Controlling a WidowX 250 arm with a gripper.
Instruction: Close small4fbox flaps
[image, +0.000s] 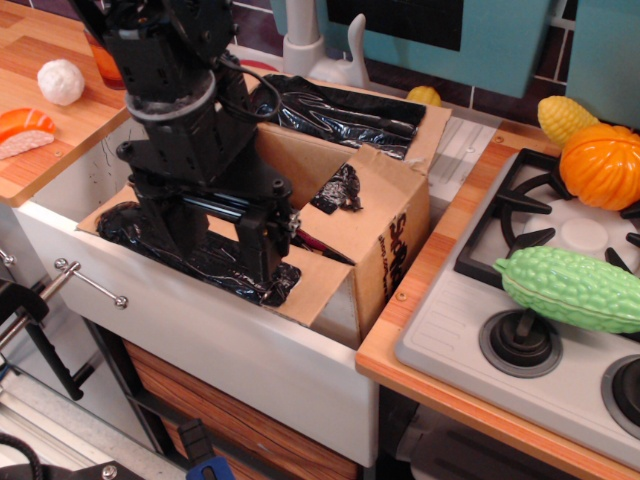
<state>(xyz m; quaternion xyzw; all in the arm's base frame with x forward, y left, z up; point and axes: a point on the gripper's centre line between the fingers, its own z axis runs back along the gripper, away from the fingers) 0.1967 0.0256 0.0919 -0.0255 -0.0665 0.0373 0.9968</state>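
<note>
Single overhead-oblique view. The small4fbox sits inside a white sink-like basin set into a wooden surface, with a toy stove to its right. Its flaps are not yet closed: the far one stands tilted back, showing glossy black tape; the near one lies folded outward and low, also patched with black tape; a third slants down into the opening at centre.

The black gripper is lowered onto the near flap, beside the box mouth. How far apart the fingers stand cannot be told — the wrist body hides them, and nothing is plainly held.

Step in hand, by judgement: folding a flap inward. To do it well the arm would get under or behind a flap's free edge and sweep toward the box centre, pushing near the edge rather than the hinge, and keeping the box from sliding against the basin wall.

Legible writing: the right side panel carries dark red-black lettering running vertically, probably beginning "Sab", too foreshortened to read in full. No other label is visible.

Elsewhere — a green gourd, an orange pumpkin.
</note>
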